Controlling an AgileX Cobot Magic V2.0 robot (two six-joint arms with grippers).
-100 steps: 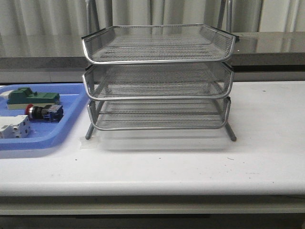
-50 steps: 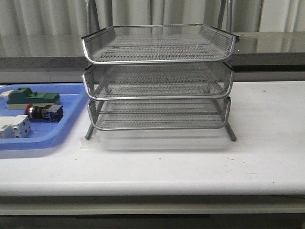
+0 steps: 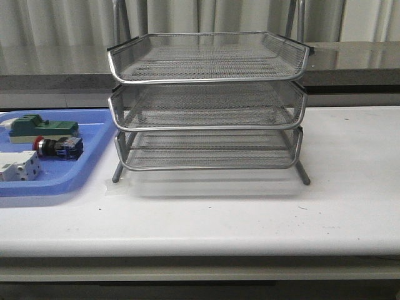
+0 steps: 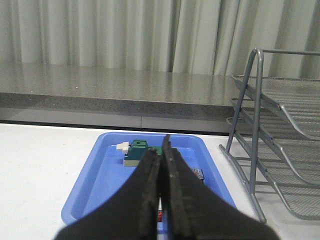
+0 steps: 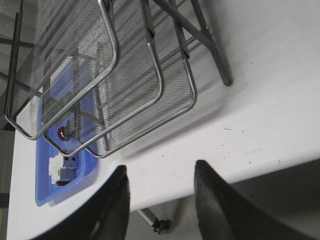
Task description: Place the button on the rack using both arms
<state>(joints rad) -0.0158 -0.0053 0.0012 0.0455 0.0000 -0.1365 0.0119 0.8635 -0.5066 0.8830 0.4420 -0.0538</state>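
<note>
- Ahead of the left hand [image 4: 161, 165], past its fingertips, the button [image 3: 56, 147] is lying on its side in the blue tray [image 3: 87, 164], between a green block [image 3: 44, 127] and a white block [image 3: 20, 167]; the hand's two dark fingers are pressing together and gripping nothing.
- Beyond the right hand [image 5: 161, 192], the rack [image 3: 206, 103] is standing on the white table [image 3: 250, 212]; this hand's fingers are about half open and holding nothing, hovering off the table's near edge.
- Judging by this, the task is sitting at its very start: neither hand is touching anything, and the reach for the button is not yet begun.
- The next move is probably asking the right hand to reach to the rack, while the button stays in the tray.
- The right hand is likely needing to steady the rack or slide a tier out, though which tier I cannot tell.
- The button is showing a round red head, a black cylindrical body and a blue rear block; being round, it is liable to roll.
- The rack is looking like silver wire mesh in three tiers with rounded rod rims and slanting metal legs; the tray is smooth plastic with a raised lip.
</note>
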